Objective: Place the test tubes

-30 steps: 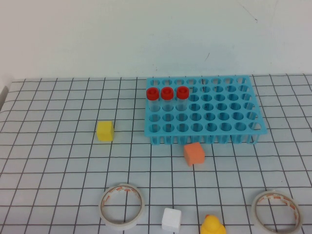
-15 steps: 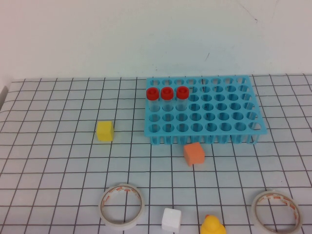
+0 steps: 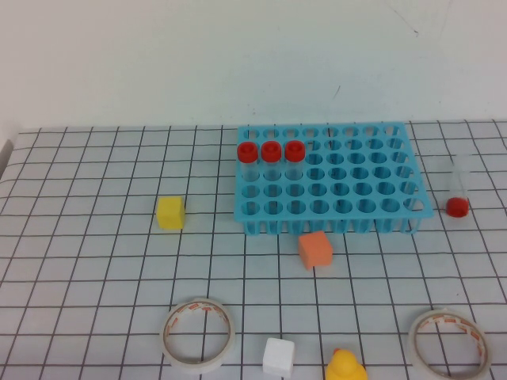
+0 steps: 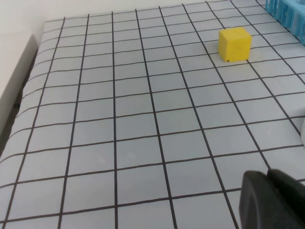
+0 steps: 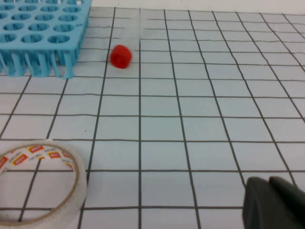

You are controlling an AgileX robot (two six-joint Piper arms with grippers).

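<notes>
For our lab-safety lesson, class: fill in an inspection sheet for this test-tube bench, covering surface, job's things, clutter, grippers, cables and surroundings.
Surface: white gridded table, no spills seen.
Job's things: blue rack holds three red-capped tubes upright toward its far left corner. A fourth tube lies on the table right of the rack, apart from it.
Clutter: yellow cube, orange cube by the rack's front, white cube, yellow duck, left tape roll, right tape roll.
Grippers: left gripper shut, empty, over the table's left side; right gripper shut, empty, over its right side.
Cables: nothing seen.
Surroundings: plain white wall behind.
</notes>
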